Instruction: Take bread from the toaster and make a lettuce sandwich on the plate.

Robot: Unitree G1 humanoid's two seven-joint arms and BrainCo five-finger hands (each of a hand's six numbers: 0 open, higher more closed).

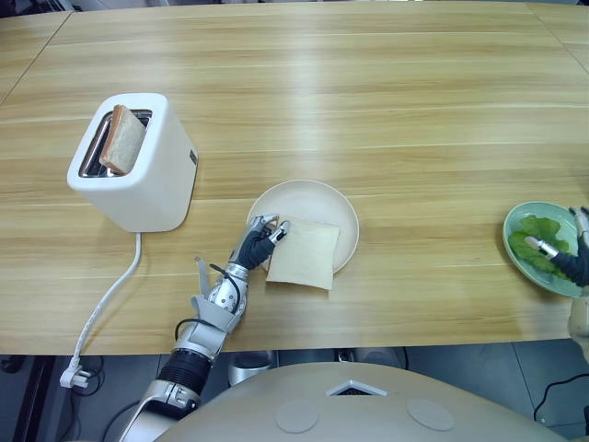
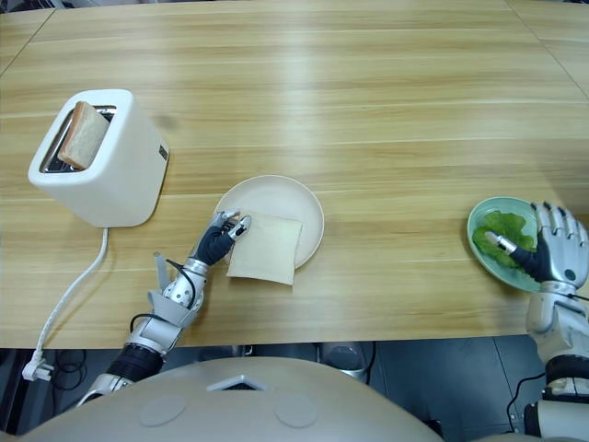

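- Toaster [image 1: 134,166], white, stands on the left of the wooden table [image 1: 368,92], turned at a slight angle.
- Toaster slice [image 1: 122,138], a piece of browned bread, stands upright in one slot, and its top rises above the toaster's top.
- Power cord [image 1: 109,302], white, runs from the toaster's near side towards the near table edge and ends in a plug [image 1: 74,376] that hangs just past that edge.
- Cream plate [image 1: 308,191], round, lies near the middle of the table, to the right of the toaster and nearer.
- Pale slice [image 1: 304,255] of bread lies flat, with its far part on the plate and its near part past the plate's near rim, over the table.
- Left hand [image 1: 253,247] lies low over the table at the plate's left rim, pointing to the far right, and its tips meet the far left corner of the pale slice; I cannot tell whether it grips that corner or only touches it.
- Green bowl [image 1: 515,216] sits at the right side of the table, well apart from the plate, with leaves of lettuce [image 2: 502,230] lying in it.
- Right hand [image 2: 560,253] is at the bowl's right rim with its fingers [image 2: 552,221] spread and straight, holding nothing; one digit points left, low over the lettuce.
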